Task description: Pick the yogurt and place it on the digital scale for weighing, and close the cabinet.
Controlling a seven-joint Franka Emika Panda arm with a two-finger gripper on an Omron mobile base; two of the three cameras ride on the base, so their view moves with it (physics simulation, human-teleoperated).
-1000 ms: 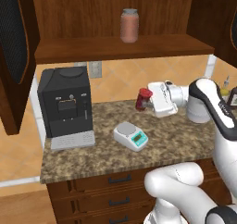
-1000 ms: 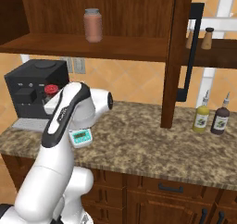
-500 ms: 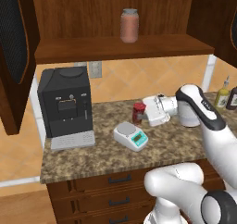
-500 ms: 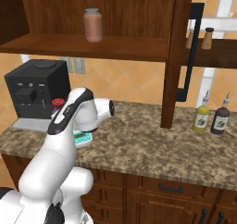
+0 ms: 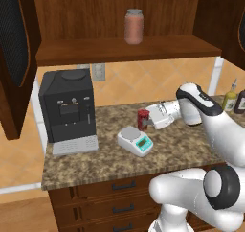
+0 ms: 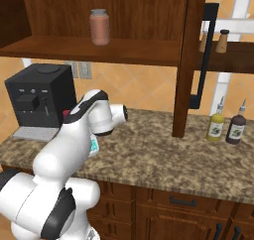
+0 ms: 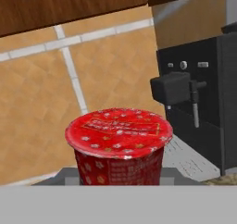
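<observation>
- one cup, the yogurt (image 5: 143, 119), was held at the gripper (image 5: 149, 121), just above the counter (image 5: 191, 145) and close behind the scale (image 5: 135, 141); i judged it was being carried over for weighing, not yet set down.
- fingers could be seen against the cup, one on each side, but i cannot tell whether they were clenched on it; the yogurt (image 7: 119, 146) sat square and upright before the hand camera, which fitted a grasp from the side.
- holding it upright and low made sense: the scale's round plate lay just ahead and slightly left of it, so a short move forward and down would likely land it there.
- scale lay flat on the counter with its teal display toward the front edge, apart from the coffee machine (image 5: 68, 110) at its left.
- counter was speckled brown stone over wooden drawers (image 5: 115, 186) with black handles; tan tiled wall behind.
- cabinet (image 6: 191, 60) above stood open, its door swung out with the black bar handle showing; the other door (image 5: 16, 58) hung open at far left. closing was still to do.
- jar (image 5: 134, 26) stood on the open shelf; two bottles (image 6: 226, 127) stood at the counter's right end.
</observation>
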